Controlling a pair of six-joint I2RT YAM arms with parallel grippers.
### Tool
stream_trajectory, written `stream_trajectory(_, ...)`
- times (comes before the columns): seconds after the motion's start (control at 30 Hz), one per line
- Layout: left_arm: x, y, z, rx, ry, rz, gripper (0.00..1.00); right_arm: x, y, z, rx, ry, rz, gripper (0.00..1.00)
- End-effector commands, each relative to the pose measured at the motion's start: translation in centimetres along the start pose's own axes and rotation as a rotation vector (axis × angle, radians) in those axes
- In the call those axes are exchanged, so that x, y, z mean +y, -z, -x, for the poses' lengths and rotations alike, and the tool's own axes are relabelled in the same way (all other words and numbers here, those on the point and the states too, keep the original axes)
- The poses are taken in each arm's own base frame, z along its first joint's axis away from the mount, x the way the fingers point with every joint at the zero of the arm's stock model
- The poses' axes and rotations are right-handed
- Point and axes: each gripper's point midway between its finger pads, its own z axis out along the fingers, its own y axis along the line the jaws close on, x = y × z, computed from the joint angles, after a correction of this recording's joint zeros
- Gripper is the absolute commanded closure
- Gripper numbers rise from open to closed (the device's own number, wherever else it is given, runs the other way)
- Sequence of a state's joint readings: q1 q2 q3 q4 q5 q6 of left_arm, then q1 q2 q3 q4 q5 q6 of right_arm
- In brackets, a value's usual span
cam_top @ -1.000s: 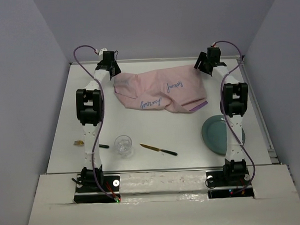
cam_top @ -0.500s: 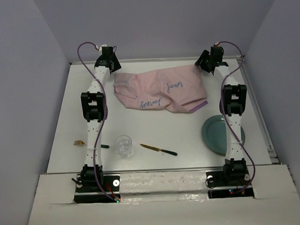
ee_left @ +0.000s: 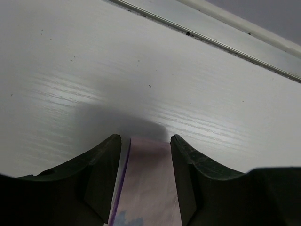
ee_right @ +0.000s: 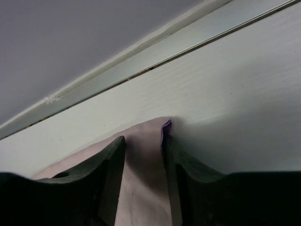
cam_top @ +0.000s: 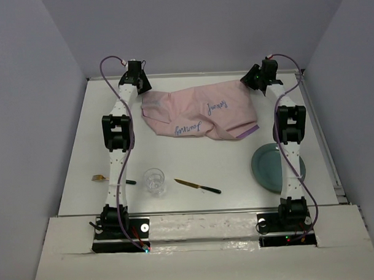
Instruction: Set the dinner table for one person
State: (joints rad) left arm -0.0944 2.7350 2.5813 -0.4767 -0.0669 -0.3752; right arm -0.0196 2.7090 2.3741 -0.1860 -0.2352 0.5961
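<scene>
1. Green plate (cam_top: 266, 165), knife (cam_top: 198, 187), glass (cam_top: 154, 181) and fork (cam_top: 102, 178) are grouped near the arm bases on the white bench (cam_top: 193, 155), which underlies everything.
2. Pink cloth (cam_top: 198, 115) is laid rumpled on the far half.
3. Its far corners are between the closing fingers of the left hand (ee_left: 146, 140) and right hand (ee_right: 143, 140), presumably for spreading it flat.

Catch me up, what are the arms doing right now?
Both arms are stretched to the far edge of the dinner table, one at each far corner of the pink cloth. The wrist views show cloth between the fingers of the left gripper and the right gripper, not yet pinched. The cloth lies rumpled, not spread flat. Near the bases, the fork, glass, knife and green plate sit on bare table, none on the cloth.
</scene>
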Motion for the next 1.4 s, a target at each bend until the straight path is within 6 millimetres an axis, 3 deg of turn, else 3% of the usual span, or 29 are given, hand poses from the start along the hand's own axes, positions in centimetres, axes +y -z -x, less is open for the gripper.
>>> stream_trajectory(0.0, 0.0, -0.3, -1.5, 0.062, -0.007, -0.023, 0.45, -0.2, -0.5, -1.0, 0.016, -0.045, 0.042, 0.62)
stream_trajectory(0.1, -0.2, -0.1, -1.6, 0.069, -0.003, -0.028, 0.50, 0.2, -0.3, -0.8, 0.011, -0.054, 0.054, 0.77)
stream_trajectory(0.23, -0.1, 0.2, -1.3, 0.065, -0.004, -0.022, 0.53, 0.8, 0.2, -0.1, -0.017, -0.056, 0.073, 0.85)
stream_trajectory(0.3, -0.2, 0.3, -1.1, 0.059, 0.001, -0.024, 0.59, 1.2, 0.5, 0.3, -0.025, -0.051, 0.081, 0.91)
stream_trajectory(0.47, -0.5, 0.5, -0.8, 0.058, 0.014, -0.038, 0.77, 1.9, 1.2, 1.3, -0.049, -0.040, 0.092, 0.99)
stream_trajectory(0.6, -0.5, 1.1, -0.3, 0.049, 0.006, -0.034, 0.99, 2.3, 1.4, 1.4, -0.052, -0.035, 0.103, 1.00)
stream_trajectory(0.73, -1.3, 2.9, 2.5, -0.009, 0.005, -0.055, 1.00, 3.9, 2.7, 2.8, -0.084, -0.016, 0.143, 1.00)
stream_trajectory(0.8, -2.5, 5.2, 5.6, -0.076, 0.005, -0.088, 1.00, 4.5, 3.5, 3.0, -0.089, -0.005, 0.161, 1.00)
stream_trajectory(0.83, -3.6, 7.5, 8.4, -0.143, 0.008, -0.121, 1.00, 5.8, 4.7, 4.2, -0.113, 0.008, 0.183, 1.00)
stream_trajectory(0.9, -4.7, 10.0, 10.9, -0.200, 0.006, -0.152, 1.00, 6.6, 5.9, 4.6, -0.123, 0.022, 0.202, 1.00)
stream_trajectory(0.93, -5.7, 12.7, 13.1, -0.257, 0.006, -0.180, 1.00, 8.3, 7.6, 6.1, -0.151, 0.044, 0.231, 1.00)
stream_trajectory(1.0, -6.8, 15.1, 14.4, -0.305, -0.016, -0.190, 1.00, 9.1, 9.2, 6.5, -0.165, 0.071, 0.244, 1.00)
stream_trajectory(1.03, -7.5, 17.6, 15.9, -0.346, -0.012, -0.216, 1.00, 9.6, 10.1, 7.0, -0.177, 0.083, 0.249, 1.00)
stream_trajectory(1.07, -7.9, 18.8, 16.5, -0.364, -0.010, -0.233, 1.00, 11.6, 12.7, 8.9, -0.233, 0.108, 0.280, 1.00)
stream_trajectory(1.1, -8.3, 20.1, 17.2, -0.382, -0.007, -0.252, 1.00, 12.2, 13.9, 9.4, -0.253, 0.120, 0.289, 1.00)
stream_trajectory(1.13, -8.7, 21.3, 17.8, -0.400, -0.004, -0.267, 1.00, 11.6, 14.4, 8.5, -0.246, 0.127, 0.274, 1.00)
stream_trajectory(1.17, -9.1, 24.1, 19.3, -0.445, -0.002, -0.294, 1.00, 12.1, 15.5, 8.9, -0.263, 0.138, 0.280, 1.00)
stream_trajectory(1.2, -9.3, 25.4, 19.9, -0.466, -0.002, -0.305, 1.00, 13.8, 18.2, 10.3, -0.314, 0.165, 0.306, 1.00)
stream_trajectory(1.23, -9.6, 26.8, 20.4, -0.488, -0.007, -0.316, 1.00, 13.3, 18.8, 9.5, -0.304, 0.164, 0.297, 1.00)
stream_trajectory(1.27, -9.8, 29.9, 21.6, -0.532, -0.009, -0.333, 1.00, 13.9, 20.0, 9.7, -0.324, 0.173, 0.313, 1.00)
stream_trajectory(1.3, -9.7, 31.5, 22.2, -0.560, -0.009, -0.332, 1.00, 15.4, 22.6, 10.7, -0.364, 0.191, 0.341, 1.00)
stream_trajectory(1.33, -9.6, 32.9, 22.8, -0.584, -0.012, -0.334, 1.00, 15.9, 23.7, 10.8, -0.377, 0.196, 0.351, 1.00)
stream_trajectory(1.37, -9.4, 36.0, 23.8, -0.632, -0.019, -0.342, 1.00, 15.6, 24.4, 9.9, -0.365, 0.196, 0.354, 1.00)
